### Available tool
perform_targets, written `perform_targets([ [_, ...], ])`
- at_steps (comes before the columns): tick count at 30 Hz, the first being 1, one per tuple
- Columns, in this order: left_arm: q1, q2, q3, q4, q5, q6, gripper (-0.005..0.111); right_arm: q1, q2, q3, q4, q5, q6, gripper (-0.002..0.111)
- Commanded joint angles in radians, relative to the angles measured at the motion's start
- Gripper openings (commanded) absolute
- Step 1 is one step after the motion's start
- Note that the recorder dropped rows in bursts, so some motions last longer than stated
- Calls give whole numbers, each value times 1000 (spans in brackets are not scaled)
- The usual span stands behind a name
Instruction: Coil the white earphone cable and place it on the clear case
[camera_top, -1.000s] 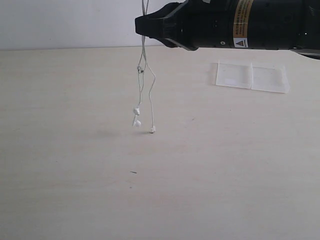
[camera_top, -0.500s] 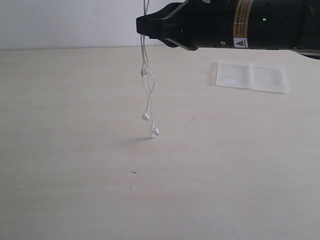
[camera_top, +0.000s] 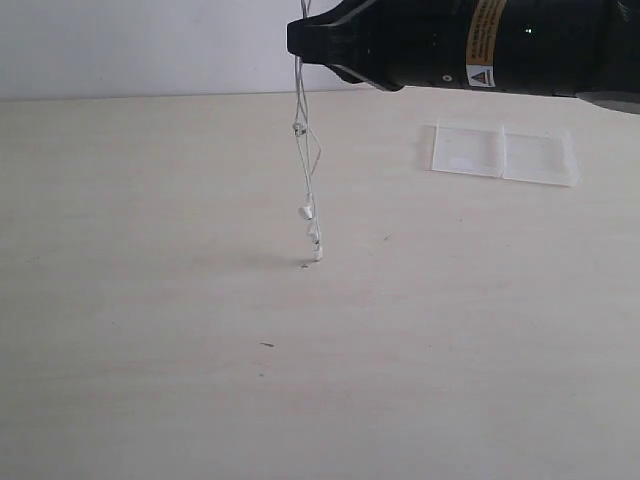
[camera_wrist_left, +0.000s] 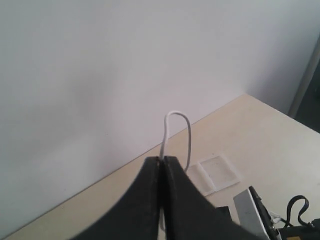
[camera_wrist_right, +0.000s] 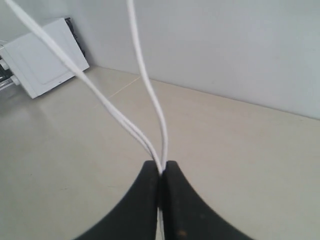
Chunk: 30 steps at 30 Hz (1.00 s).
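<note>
The white earphone cable (camera_top: 304, 170) hangs in the air from my right gripper (camera_top: 297, 40), which enters from the top right of the exterior view. Its earbuds (camera_top: 307, 212) and plug end (camera_top: 318, 254) dangle just above the table. In the right wrist view my right gripper (camera_wrist_right: 161, 167) is shut on several cable strands (camera_wrist_right: 145, 85). My left gripper (camera_wrist_left: 162, 159) is shut on a loop of the cable (camera_wrist_left: 177, 125); it is out of the exterior view. The clear case (camera_top: 505, 153) lies flat at the far right, also visible as the case (camera_wrist_left: 215, 173) past the left fingers.
The pale table (camera_top: 150, 300) ends at a white wall behind. A small dark speck (camera_top: 266, 345) lies on it. A white box (camera_wrist_right: 42, 57) stands at the table's side, seen again as a box (camera_wrist_left: 252, 212) beside black cabling (camera_wrist_left: 297, 210).
The right arm has shifted a little to the right. The hanging strands have swung right with it, and the earbuds and plug now hang closer together in one line.
</note>
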Motion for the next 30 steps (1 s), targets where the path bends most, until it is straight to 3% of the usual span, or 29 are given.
perform_targets([
  [1,0,-7,-4,-11,17,38,0,1,-15,-5,14,45,-15,0],
  [12,0,-7,57,28,17,71,0,1,-165,-5,-11,306,-58,0],
  [21,0,-7,99,75,17,47,0,1,-235,-52,-12,621,-187,0],
  [26,0,-5,106,75,17,47,0,1,-235,-120,-12,725,-220,0],
  [30,0,-5,188,97,17,47,0,1,-235,-154,18,743,-232,0],
])
